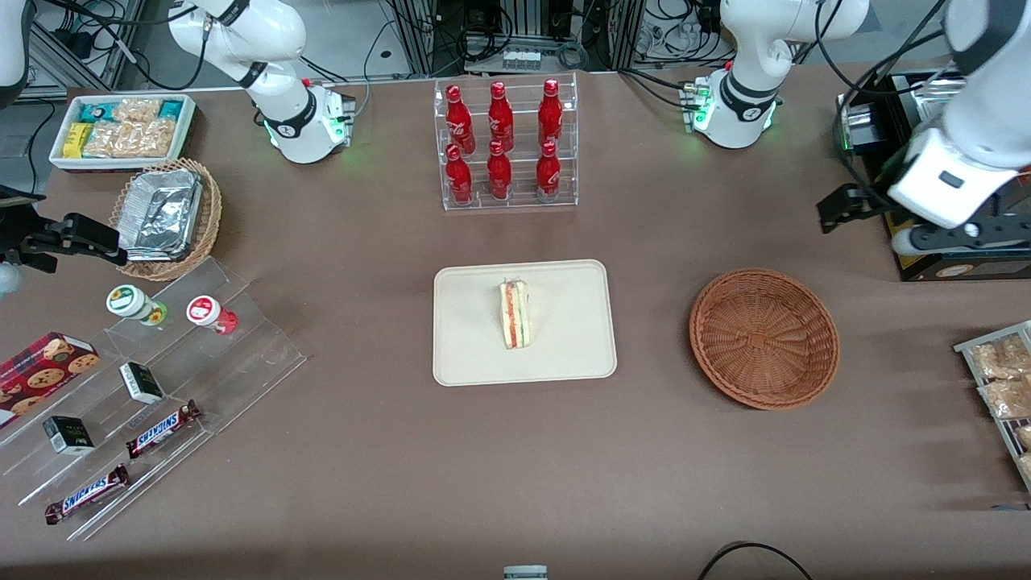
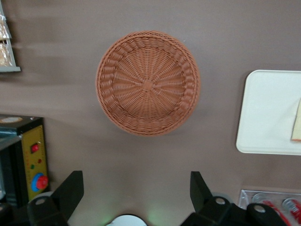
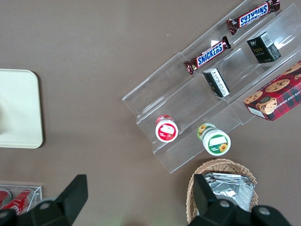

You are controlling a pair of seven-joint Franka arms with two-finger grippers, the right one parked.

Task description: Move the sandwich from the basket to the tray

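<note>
The sandwich (image 1: 515,314) lies on the cream tray (image 1: 483,354) in the middle of the table, its red and green filling edge facing up. The reddish-brown wicker basket (image 1: 763,338) sits beside the tray toward the working arm's end and holds nothing. In the left wrist view the basket (image 2: 148,84) is seen from above, with the tray (image 2: 268,113) and a sliver of the sandwich (image 2: 297,122) beside it. My gripper (image 1: 838,211) (image 2: 136,188) hangs open high above the table, farther from the front camera than the basket, with nothing between its fingers.
A clear rack of red bottles (image 1: 507,145) stands farther back than the tray. A black box (image 1: 958,258) and a rack of snack bags (image 1: 1003,387) sit at the working arm's end. A stepped acrylic shelf (image 1: 153,379), a foil-filled wicker basket (image 1: 165,217) and a white bin (image 1: 121,129) occupy the parked arm's end.
</note>
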